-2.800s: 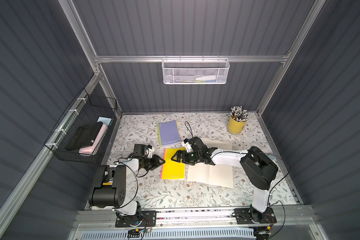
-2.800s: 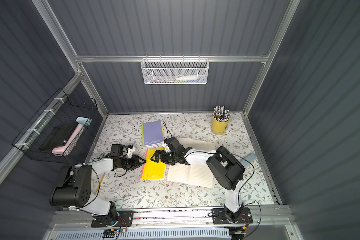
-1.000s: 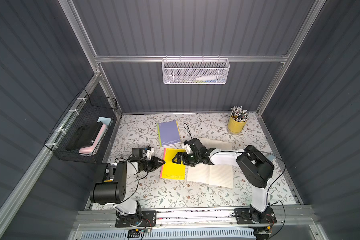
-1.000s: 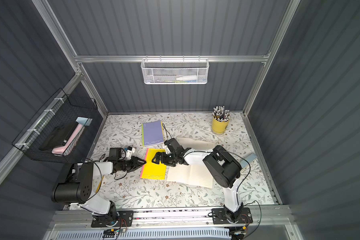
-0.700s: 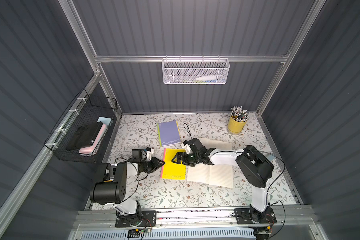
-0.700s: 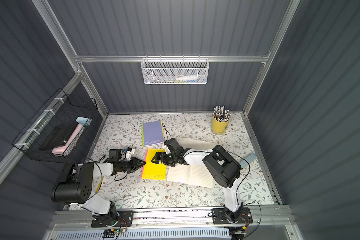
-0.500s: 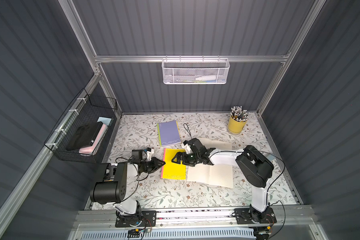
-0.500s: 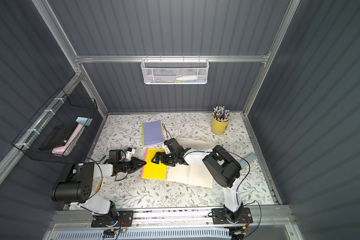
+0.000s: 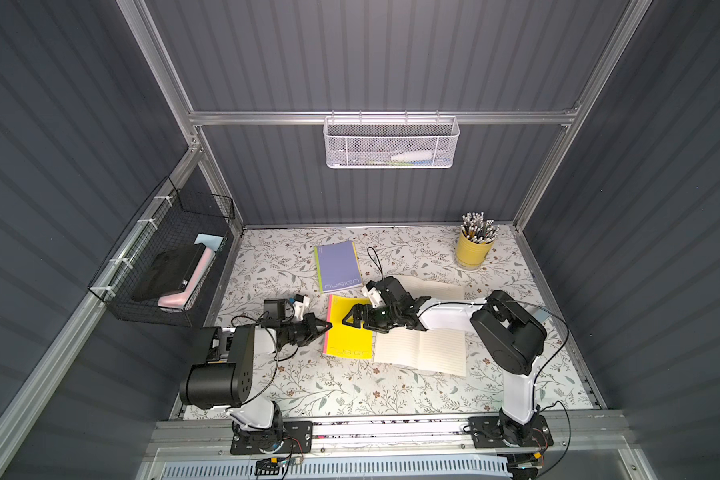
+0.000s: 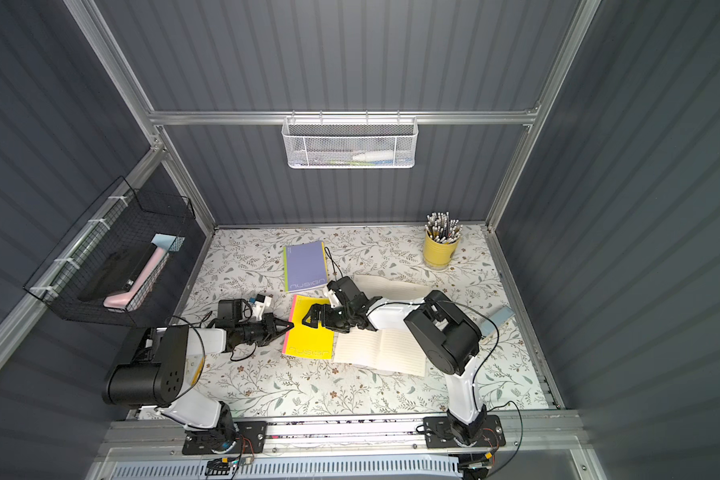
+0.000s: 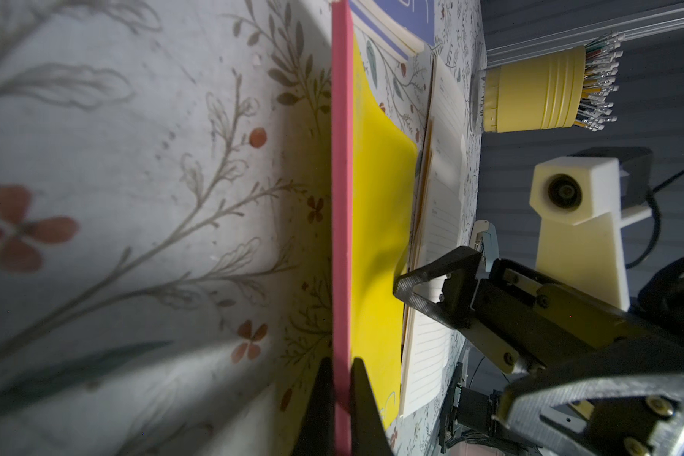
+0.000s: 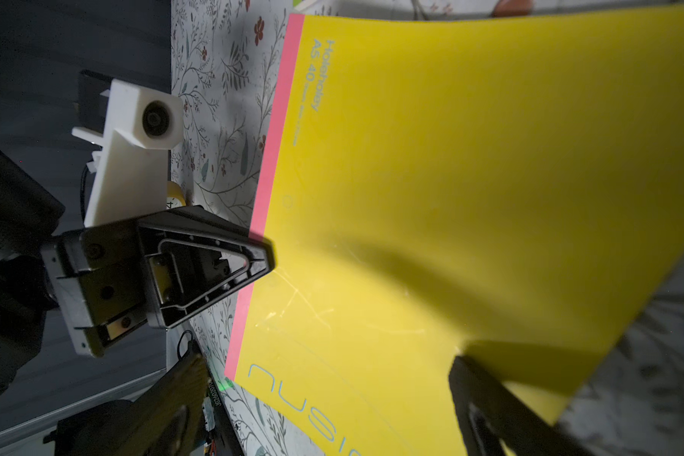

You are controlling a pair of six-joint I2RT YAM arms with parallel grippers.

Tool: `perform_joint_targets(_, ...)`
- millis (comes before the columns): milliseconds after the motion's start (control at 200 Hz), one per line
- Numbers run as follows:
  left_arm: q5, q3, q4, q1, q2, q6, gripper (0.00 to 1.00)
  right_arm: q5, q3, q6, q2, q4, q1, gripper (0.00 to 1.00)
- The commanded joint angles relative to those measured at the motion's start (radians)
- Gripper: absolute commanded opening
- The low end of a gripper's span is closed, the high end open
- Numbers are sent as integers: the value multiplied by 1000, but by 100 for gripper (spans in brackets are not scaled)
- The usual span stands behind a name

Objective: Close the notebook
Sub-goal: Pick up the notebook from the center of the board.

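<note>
Dead ahead of left pincer (image 11: 342,398): open notebook (image 9: 348,332), its pink edge (image 11: 340,197) nipped between shut tips | edge runs crosswise | lined pages (image 9: 420,349) beyond, past gaping right pincer (image 9: 352,319) | left arm nearer

"nusign" (plus "A5 40"), yellow notebook (image 12: 470,197)

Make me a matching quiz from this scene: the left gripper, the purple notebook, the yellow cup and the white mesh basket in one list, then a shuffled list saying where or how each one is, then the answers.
Things
1. left gripper
2. purple notebook
3. yellow cup
4. white mesh basket

Place or state
A. hangs from the back rail
B. shut on the pink edge of the yellow cover
C. lies closed on the table
D. stands upright, full of pencils

Pairs: 1-B, 2-C, 3-D, 4-A
</note>
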Motion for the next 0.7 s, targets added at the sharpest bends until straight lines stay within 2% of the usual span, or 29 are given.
perform_joint_targets(0,14,19,-52,-8,-42,29,0,14,-35,-2,-18,-51,5,99)
perform_joint_targets(260,-32,135,-272,-8,-89,102,0,44,-17,-25,-70,-95,3,99)
perform_joint_targets(695,-7,374,-454,-8,-158,114,0,93,36,-65,-216,-179,-41,99)
